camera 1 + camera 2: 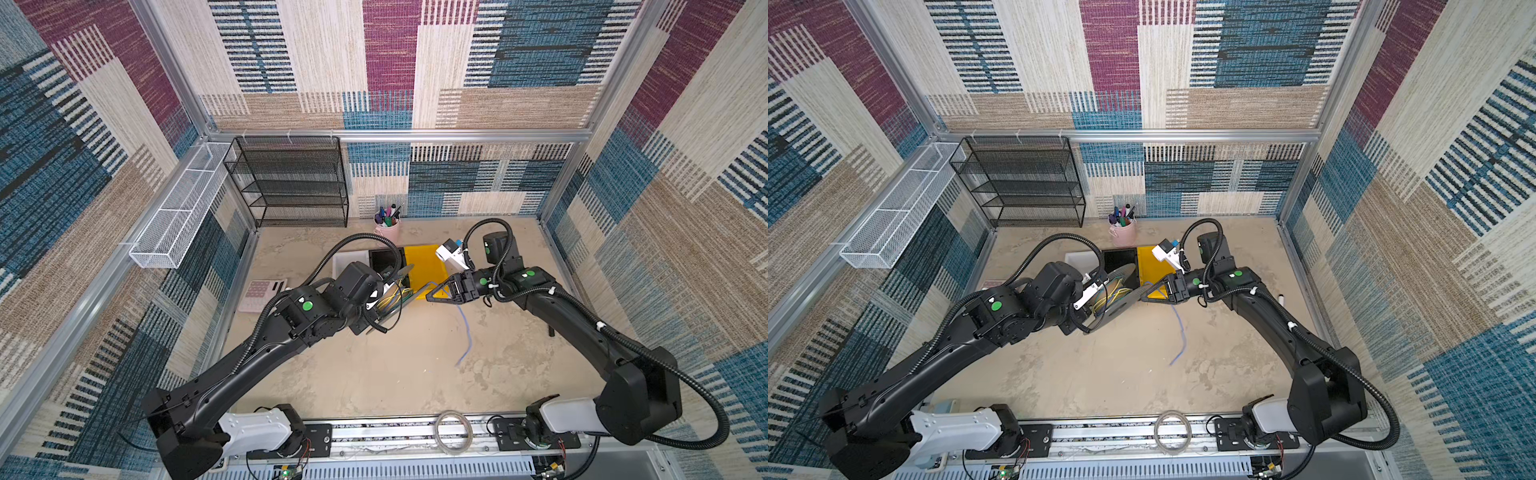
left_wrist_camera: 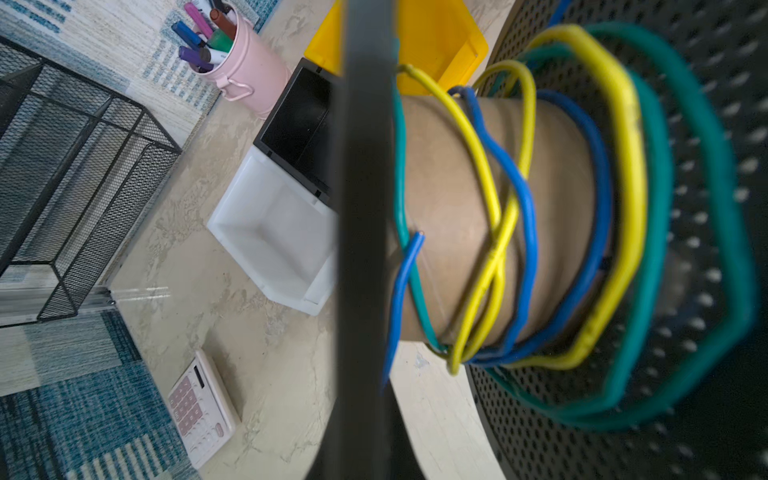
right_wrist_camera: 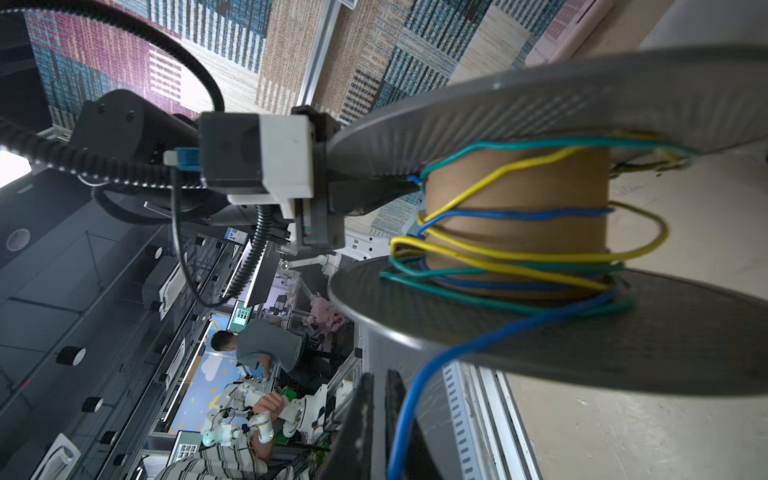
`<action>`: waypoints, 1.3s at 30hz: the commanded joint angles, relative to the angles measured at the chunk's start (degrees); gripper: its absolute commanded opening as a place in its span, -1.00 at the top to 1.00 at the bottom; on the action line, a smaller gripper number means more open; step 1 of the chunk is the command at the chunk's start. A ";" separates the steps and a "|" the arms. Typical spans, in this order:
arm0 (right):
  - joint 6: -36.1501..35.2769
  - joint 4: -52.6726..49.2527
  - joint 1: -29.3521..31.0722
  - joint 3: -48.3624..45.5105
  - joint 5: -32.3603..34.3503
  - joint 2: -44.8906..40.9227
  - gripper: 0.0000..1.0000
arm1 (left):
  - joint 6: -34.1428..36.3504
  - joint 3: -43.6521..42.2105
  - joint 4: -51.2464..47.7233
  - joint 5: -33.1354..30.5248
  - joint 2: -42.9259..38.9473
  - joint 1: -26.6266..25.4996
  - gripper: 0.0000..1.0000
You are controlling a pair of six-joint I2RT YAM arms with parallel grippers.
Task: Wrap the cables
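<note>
Left gripper (image 3: pixel 327 166): clamped on spool (image 3: pixel 515 183) rim.
Right gripper (image 3: pixel 379 415): jaws nearly together; grip unclear.
Blue cable (image 1: pixel 467 332): loose end hangs above table (image 1: pixel 374 374).

Bright, even light from overhead fills both top views, leaving only soft, faint shadows beneath the arms (image 1: pixel 249 365) on the pale table (image 1: pixel 374 386), and the wide lens bows the walls (image 1: pixel 83 166) at the edges. In the left wrist view the spool (image 2: pixel 453 199) and the nearest cables (image 2: pixel 656 208) sit close and blurred; the right wrist view is dimmer, with a blown-out white patch at one edge.
</note>
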 commanded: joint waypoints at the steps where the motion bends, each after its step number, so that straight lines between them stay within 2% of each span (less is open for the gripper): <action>1: 3.24 4.31 0.19 1.07 -5.21 -1.68 0.78 | 1.51 0.52 -1.79 -8.09 0.22 0.18 1.00; 7: 5.69 6.19 1.82 1.21 -3.84 -2.50 0.77 | -0.67 -0.17 2.45 -5.94 -2.48 -0.18 1.00; 11: 5.75 5.02 3.26 3.42 -3.90 -2.72 0.67 | -1.47 0.07 3.15 -9.59 -1.83 -0.35 1.00; 15: 3.99 0.49 3.56 6.20 -0.13 -4.32 0.54 | -1.79 0.17 3.74 -12.46 -1.25 -0.35 1.00; 18: 3.50 -0.88 3.57 5.43 1.35 -5.76 0.64 | -1.88 0.26 4.15 -12.94 -1.06 -0.35 1.00; 21: -2.67 -8.63 3.57 6.57 4.83 -5.45 0.89 | -2.44 0.40 4.79 -11.53 -0.95 -0.35 1.00; 24: 0.18 -4.93 3.65 4.68 4.52 -6.64 0.99 | -3.83 0.69 5.45 -10.82 -0.69 -0.35 1.00; 27: 4.43 0.18 4.63 5.06 4.57 -7.29 1.00 | -5.65 1.63 5.30 -11.89 0.68 -0.29 1.00; 30: 5.93 1.38 6.29 7.82 5.98 -6.54 1.00 | -9.98 3.48 5.37 -11.27 1.77 -0.44 1.00; 32: 7.00 1.98 7.61 8.98 7.56 -6.06 1.00 | -15.02 4.70 6.98 -9.59 1.92 -0.44 1.00; 37: 10.96 6.48 13.21 10.12 11.89 -5.94 1.00 | -28.25 7.12 8.73 -9.88 4.15 -0.44 1.00; 39: 12.29 8.06 15.17 9.63 14.47 -5.95 1.00 | -31.54 8.42 9.17 -8.51 5.75 -0.44 1.00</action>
